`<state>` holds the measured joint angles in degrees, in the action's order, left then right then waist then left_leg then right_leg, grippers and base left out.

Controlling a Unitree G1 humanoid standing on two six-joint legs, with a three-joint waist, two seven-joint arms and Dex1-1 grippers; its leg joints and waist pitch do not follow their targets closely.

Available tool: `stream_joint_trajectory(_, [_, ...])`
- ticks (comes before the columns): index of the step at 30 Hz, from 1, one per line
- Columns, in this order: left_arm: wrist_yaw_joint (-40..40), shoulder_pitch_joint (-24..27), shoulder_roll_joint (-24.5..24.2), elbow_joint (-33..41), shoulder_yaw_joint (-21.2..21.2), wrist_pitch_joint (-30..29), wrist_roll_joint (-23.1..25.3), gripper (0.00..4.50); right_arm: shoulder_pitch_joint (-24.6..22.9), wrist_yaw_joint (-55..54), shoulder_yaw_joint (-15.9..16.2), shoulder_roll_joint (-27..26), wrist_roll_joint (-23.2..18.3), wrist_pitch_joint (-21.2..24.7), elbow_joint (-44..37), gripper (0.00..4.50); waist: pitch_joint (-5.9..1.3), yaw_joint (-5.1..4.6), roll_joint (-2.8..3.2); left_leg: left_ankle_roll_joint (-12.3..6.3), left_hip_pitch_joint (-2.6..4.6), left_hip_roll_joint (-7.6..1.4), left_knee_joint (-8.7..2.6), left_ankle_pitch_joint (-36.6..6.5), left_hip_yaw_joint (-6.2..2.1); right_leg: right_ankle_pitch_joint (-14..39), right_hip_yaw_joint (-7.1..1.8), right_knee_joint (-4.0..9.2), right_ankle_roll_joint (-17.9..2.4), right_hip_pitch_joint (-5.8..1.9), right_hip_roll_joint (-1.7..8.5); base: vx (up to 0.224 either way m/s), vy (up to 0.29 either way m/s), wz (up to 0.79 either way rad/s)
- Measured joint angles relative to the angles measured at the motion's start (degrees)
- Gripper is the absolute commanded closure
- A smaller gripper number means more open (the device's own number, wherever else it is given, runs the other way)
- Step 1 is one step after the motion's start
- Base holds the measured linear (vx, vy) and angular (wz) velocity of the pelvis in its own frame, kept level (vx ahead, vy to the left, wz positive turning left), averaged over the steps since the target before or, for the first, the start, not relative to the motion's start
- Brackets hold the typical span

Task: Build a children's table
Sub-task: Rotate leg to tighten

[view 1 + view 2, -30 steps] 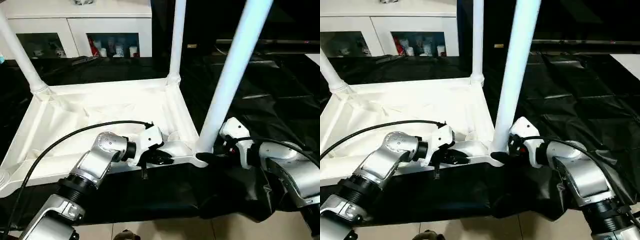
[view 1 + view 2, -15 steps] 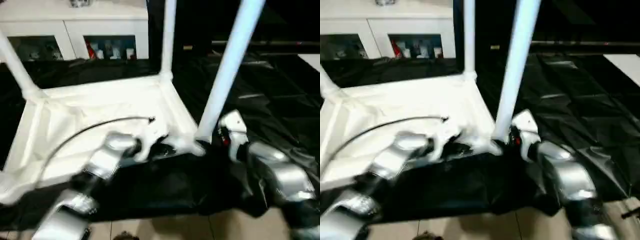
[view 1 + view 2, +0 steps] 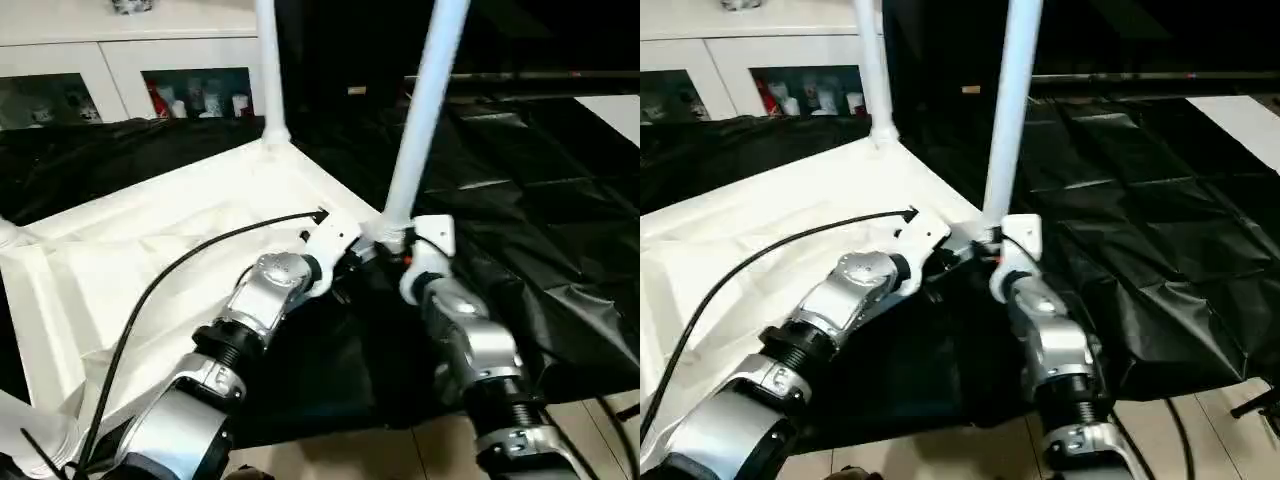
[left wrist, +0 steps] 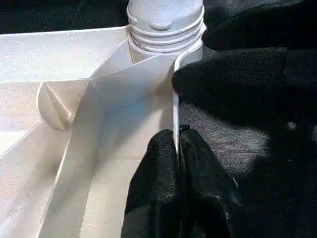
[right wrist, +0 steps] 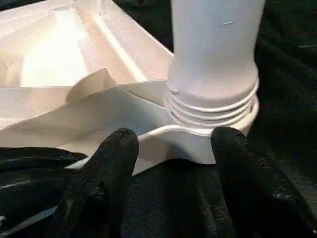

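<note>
The children's table (image 3: 150, 250) lies upside down on black sheeting (image 3: 520, 230), its ribbed white plastic underside facing up and its tubular legs standing upward. The near right leg (image 3: 420, 110) rises from a round corner socket (image 5: 213, 106) with ridged thread rings at its base; a far leg (image 3: 268, 70) stands at the far corner. The tabletop's thin rim runs from that near right corner toward the robot, and beyond it to the right the crinkled sheeting stretches out bare — open room on that side. At the far left stands a white cabinet (image 3: 120, 60) with glass-fronted shelves; pale floor shows at the near edge.

The left gripper (image 4: 177, 148) is clenched on the thin rim of the table just near the corner socket, its 2 black fingers pressed together with the edge between them. Its silver forearm reaches in from the near left, a black cable (image 3: 170, 270) arching over the tabletop.

The right gripper (image 5: 173, 144) is parted — its 2 fingers (image 5: 111, 158) stand either side of the corner, just short of the socket, grasping nothing. Its forearm comes straight in from the near side.
</note>
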<state>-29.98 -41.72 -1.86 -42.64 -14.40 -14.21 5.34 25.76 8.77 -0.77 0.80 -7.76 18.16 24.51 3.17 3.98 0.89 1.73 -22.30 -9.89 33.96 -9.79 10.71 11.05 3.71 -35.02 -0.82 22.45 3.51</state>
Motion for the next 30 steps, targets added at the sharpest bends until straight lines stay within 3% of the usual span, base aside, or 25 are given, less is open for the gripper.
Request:
stream_joint_trajectory(6, [-2.29,0.03,-1.7,0.2,0.01,1.14,-0.11,4.5,-0.06,6.0,2.18,4.36,-0.08,-0.27,-0.66,1.04,0.07,0.0,-0.06,0.06,0.0,0.0,-0.04,-0.03,0.01,0.0,-0.01,-0.04,0.0,0.05,0.0,0.0,0.0,0.0])
stream_joint_trajectory(9, [-5.29,0.81,-3.41,1.25,-0.03,2.0,-0.26,4.5,-0.84,10.85,3.81,8.75,0.91,0.34,-4.86,0.72,0.1,0.53,-0.08,0.04,-0.02,-0.01,-0.09,-0.02,0.01,0.0,0.0,-0.06,0.0,0.11,-0.01,0.0,0.0,0.0])
stream_joint_trajectory(14, [-12.35,2.57,-7.27,3.01,-0.55,4.71,-0.92,4.5,-3.84,22.61,8.12,20.5,1.24,4.08,-17.04,0.32,0.11,1.58,-0.08,-0.06,-0.06,-0.02,-0.08,0.04,0.01,0.01,0.0,0.01,0.02,0.07,0.0,0.0,0.0,0.0])
stream_joint_trajectory(16, [-15.48,3.34,-9.04,3.89,-0.64,5.93,-1.4,4.5,-6.21,26.79,8.72,24.19,0.64,6.2,-20.41,0.08,0.11,1.87,-0.08,-0.05,-0.09,-0.01,-0.06,0.03,0.05,0.01,-0.02,0.03,0.03,0.1,0.01,0.0,0.0,0.0])
stream_joint_trajectory(19, [-20.67,5.4,-12.01,6.55,-0.64,6.66,-3.12,4.5,-7.93,30.39,8.71,28.04,-0.05,8.64,-22.92,0.08,0.11,1.91,-0.07,0.05,-0.08,-0.02,-0.07,-0.03,0.06,0.01,-0.03,-0.04,0.02,0.16,0.01,0.0,0.0,0.0])
stream_joint_trajectory(22, [-28.01,8.02,-15.29,10.89,-1.41,6.51,-5.34,4.5,-8.1,33.45,8.69,30.8,-1.07,10.12,-25.02,0.08,0.11,2.28,-0.06,0.06,-0.09,-0.04,-0.09,-0.03,0.06,0.02,-0.02,-0.14,0.02,0.22,0.0,0.0,0.0,0.0])
stream_joint_trajectory(25, [-33.49,9.87,-16.56,14.56,-2.68,5.92,-6.28,4.5,-7.93,35.34,8.93,31.58,-1.28,10.55,-26.12,0.08,0.11,3.39,-0.06,0.07,-0.14,-0.07,-0.08,-0.03,0.19,0.01,0.01,-0.15,0.02,0.2,0.07,0.0,0.0,0.0])
stream_joint_trajectory(30, [-35.12,10.09,-16.71,15.45,-3.59,5.5,-6.73,4.5,-7.93,36.7,9.43,30.62,-2.97,11.18,-26.37,0.08,0.11,3.99,-0.06,0.0,-0.13,-0.07,0.02,0.0,0.57,-0.07,-0.04,-0.16,0.05,0.2,0.28,0.0,0.0,0.0])
